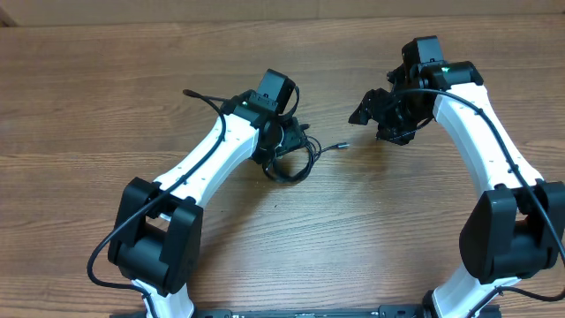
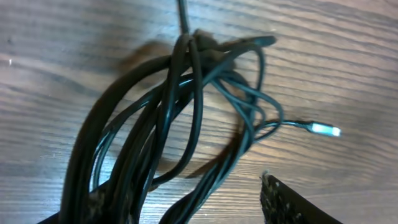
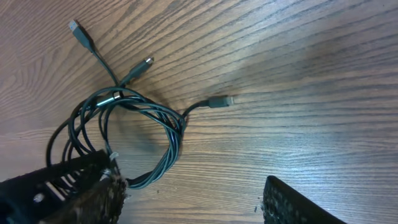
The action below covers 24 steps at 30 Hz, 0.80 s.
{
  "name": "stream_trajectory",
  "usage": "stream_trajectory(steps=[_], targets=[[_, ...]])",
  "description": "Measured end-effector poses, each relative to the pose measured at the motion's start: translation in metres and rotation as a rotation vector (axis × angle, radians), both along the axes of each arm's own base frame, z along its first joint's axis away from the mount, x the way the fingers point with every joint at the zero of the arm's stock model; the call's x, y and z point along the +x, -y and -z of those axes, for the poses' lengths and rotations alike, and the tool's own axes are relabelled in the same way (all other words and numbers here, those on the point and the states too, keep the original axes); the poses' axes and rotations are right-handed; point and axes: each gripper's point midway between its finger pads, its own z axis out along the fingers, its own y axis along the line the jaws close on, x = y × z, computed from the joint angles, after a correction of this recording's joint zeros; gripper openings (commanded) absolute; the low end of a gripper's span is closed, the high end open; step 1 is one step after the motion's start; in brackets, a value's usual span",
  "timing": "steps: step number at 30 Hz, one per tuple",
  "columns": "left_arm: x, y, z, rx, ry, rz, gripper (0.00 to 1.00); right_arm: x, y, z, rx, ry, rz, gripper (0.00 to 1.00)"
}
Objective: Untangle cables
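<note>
The cables (image 1: 290, 163) lie in 1 knotted coil on the tabletop (image 1: 106, 53), left of centre and directly under the left gripper (image 1: 284, 141). The right gripper (image 1: 375, 110) is well apart from the coil, off to its right.

The left arm is therefore the nearer one. In its wrist view the strands run lengthwise up through the gap between its jaws, crowding the left side. The 1 finger (image 2: 298, 202) that shows clearly stands just clear of the nearest strand. The left jaws look partly open and straddle the bundle without clamping it.

1 silver-tipped plug (image 1: 340, 147) trails out of the coil on a single strand, with its long axis pointing towards the right arm. That loose end lies between the 2 grippers and is probably the easiest piece for the right one to reach.

The right jaws stand wide and hold nothing.
</note>
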Motion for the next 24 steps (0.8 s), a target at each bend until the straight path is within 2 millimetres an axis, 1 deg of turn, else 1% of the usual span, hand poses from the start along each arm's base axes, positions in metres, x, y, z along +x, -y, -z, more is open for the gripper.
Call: stream_trajectory(steps=[1,4,7,11,18,19,21,22,23,24], targets=[[-0.003,-0.001,0.003,0.001,-0.013,-0.016,0.66,0.0,0.0,0.0,-0.001,0.0,-0.001,0.7],[-0.008,-0.001,0.013,-0.014,-0.042,-0.097,0.56,-0.001,0.0,0.0,-0.001,-0.001,-0.002,0.7],[-0.012,0.005,0.024,-0.034,-0.055,-0.178,0.56,0.0,0.0,0.0,-0.001,0.001,-0.005,0.7],[-0.012,0.015,0.027,-0.048,-0.036,-0.223,0.57,-0.001,0.0,0.0,-0.001,0.0,-0.005,0.7],[-0.01,0.01,0.028,0.003,-0.004,-0.254,0.56,-0.001,0.0,0.0,-0.001,-0.001,-0.005,0.71],[-0.01,0.008,0.028,0.009,-0.002,-0.255,0.55,-0.001,0.0,0.0,-0.001,-0.002,-0.005,0.71],[-0.013,0.003,0.03,0.042,-0.005,-0.261,0.45,-0.001,0.0,0.0,-0.001,-0.001,-0.005,0.71],[-0.012,0.0,0.03,0.055,0.0,-0.258,0.36,-0.001,0.0,0.0,-0.001,-0.002,-0.005,0.71],[-0.011,-0.001,0.03,0.064,0.008,-0.257,0.22,-0.001,0.0,0.0,-0.002,-0.003,-0.005,0.71],[-0.011,-0.003,0.03,0.077,0.016,-0.248,0.2,-0.002,0.0,0.0,-0.002,-0.007,-0.005,0.71]])
